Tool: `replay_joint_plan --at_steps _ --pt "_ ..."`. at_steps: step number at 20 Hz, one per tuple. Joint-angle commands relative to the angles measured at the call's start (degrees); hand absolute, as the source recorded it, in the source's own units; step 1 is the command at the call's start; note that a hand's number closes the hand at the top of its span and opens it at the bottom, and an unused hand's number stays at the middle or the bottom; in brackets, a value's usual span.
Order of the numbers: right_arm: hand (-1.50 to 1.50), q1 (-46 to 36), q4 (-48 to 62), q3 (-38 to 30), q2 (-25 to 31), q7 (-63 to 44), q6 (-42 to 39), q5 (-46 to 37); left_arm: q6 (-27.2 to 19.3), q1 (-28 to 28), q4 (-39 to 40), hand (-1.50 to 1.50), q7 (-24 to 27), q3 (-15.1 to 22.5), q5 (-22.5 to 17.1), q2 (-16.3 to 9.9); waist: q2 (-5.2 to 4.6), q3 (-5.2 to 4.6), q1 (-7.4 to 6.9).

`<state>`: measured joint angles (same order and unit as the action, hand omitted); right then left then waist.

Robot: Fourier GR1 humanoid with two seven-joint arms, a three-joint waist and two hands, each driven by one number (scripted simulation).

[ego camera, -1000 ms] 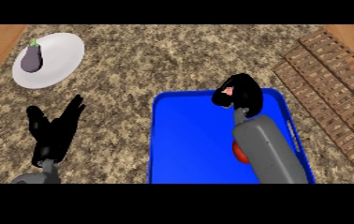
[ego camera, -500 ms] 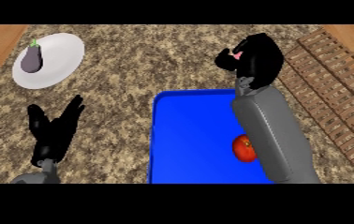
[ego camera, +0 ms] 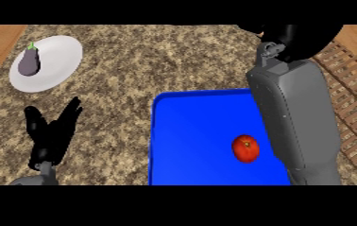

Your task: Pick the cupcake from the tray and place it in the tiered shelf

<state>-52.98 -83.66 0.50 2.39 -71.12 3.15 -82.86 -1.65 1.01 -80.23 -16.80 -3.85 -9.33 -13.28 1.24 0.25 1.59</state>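
My right hand (ego camera: pixel 301 39) is up at the far right of the counter, past the far edge of the blue tray (ego camera: pixel 188 135), with its fingers curled round the cupcake (ego camera: pixel 260 30). Only a small pinkish bit of the cupcake shows at the hand's left edge. The wooden slatted tiered shelf (ego camera: pixel 343 73) lies just right of the hand and forearm, partly hidden by them. My left hand (ego camera: pixel 52 131) rests open at the lower left, fingers up.
A red tomato (ego camera: pixel 245 148) lies on the tray beside my right forearm. At the far left a white plate (ego camera: pixel 59 62) holds a purple eggplant (ego camera: pixel 29 62). Speckled stone counter (ego camera: pixel 160 59) stretches between the plate and the tray.
My right hand has risen off the tray with the cupcake and moved away and rightward toward the shelf. The tomato, earlier hidden by the forearm, now shows. The left hand has stayed still.
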Motion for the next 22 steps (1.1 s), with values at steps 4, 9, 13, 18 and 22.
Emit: replay_joint_plan --at_steps 4,9,13,18,22 --pt "1.5 -8.9 -5.2 -8.2 2.5 -10.5 -16.1 -5.7 -1.2 -1.3 1.0 0.0 0.9 1.5 0.9 2.8 -0.45 -0.37 0.0" --pt "1.5 -12.1 -7.5 -15.3 6.8 -5.6 -22.0 -7.1 0.1 -2.1 -0.1 0.0 -0.6 1.2 0.4 1.6 -0.52 -0.33 -0.29" --pt "1.5 -15.8 -7.2 -20.4 10.7 -1.2 -25.3 -7.5 -0.7 -2.7 -0.4 0.0 1.1 2.3 1.9 2.8 -0.76 -0.31 -0.81" --pt "1.5 -14.3 -8.8 -25.5 14.0 4.6 -29.0 -6.3 1.5 -0.7 2.1 0.0 1.0 0.6 0.4 1.4 -0.95 -0.31 -0.57" --pt "1.5 -14.3 -8.4 -30.6 16.7 9.3 -33.6 -2.5 2.0 -1.7 2.4 0.0 1.8 0.1 0.4 1.2 -0.91 -0.28 -0.86"
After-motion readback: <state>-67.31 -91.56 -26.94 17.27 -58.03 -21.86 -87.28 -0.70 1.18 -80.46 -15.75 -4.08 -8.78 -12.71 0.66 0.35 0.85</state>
